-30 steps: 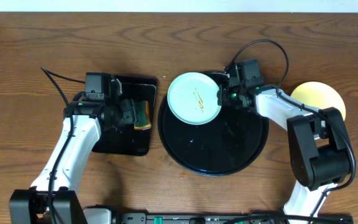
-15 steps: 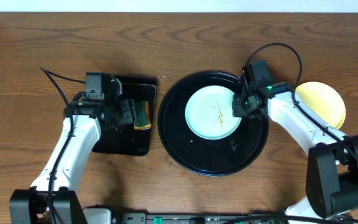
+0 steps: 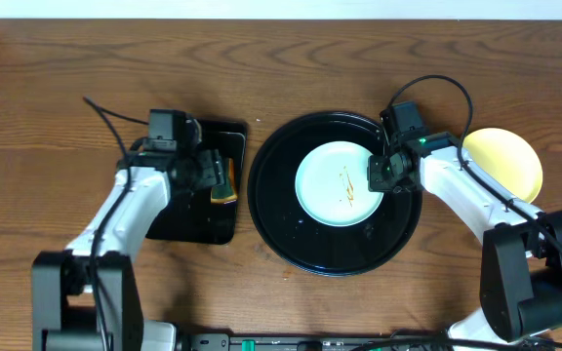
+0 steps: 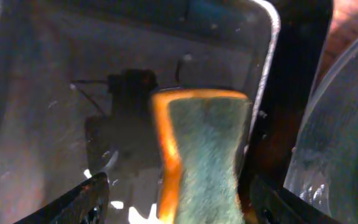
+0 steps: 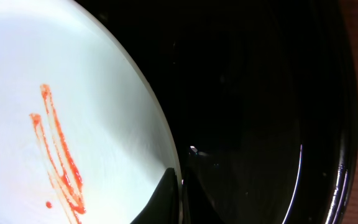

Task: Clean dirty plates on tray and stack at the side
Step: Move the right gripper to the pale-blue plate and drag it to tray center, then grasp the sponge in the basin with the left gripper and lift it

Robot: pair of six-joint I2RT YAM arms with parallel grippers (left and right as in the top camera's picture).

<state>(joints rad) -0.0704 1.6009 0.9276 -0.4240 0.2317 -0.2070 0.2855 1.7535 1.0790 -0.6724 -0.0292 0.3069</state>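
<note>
While the mint plate (image 3: pixel 335 183) lies flat on the round tray (image 3: pixel 286 239), slightly right of the tray's centre, the step in hand is judged to be presenting the dirty plate for wiping. A thin orange sauce smear (image 5: pixel 58 158) runs across the plate's face, so cleaning is not yet done.

The right arm (image 3: pixel 452 180) reaches in over the tray's right rim. Its jaws are pressed together and pinch the right edge of the mint plate; the right wrist view shows the tips meeting at that edge.

The left arm (image 3: pixel 130 200) is over the small tray (image 3: pixel 198 222), which sits on the worktop (image 3: pixel 261 68) just left of the round tray. Its jaws are spread wide, one finger (image 4: pixel 73 200) on each side of the sponge (image 4: pixel 207 155). No contact with the sponge is visible.

Next move, as a judgement: close the left jaws on the sponge, carry it right to the round tray, and wipe the smear while the right jaws steady the plate. The grip on the thin rim may slip under wiping pressure.

A yellow plate (image 3: pixel 510 161) rests on the worktop just right of the round tray, partly hidden by the right arm.
</note>
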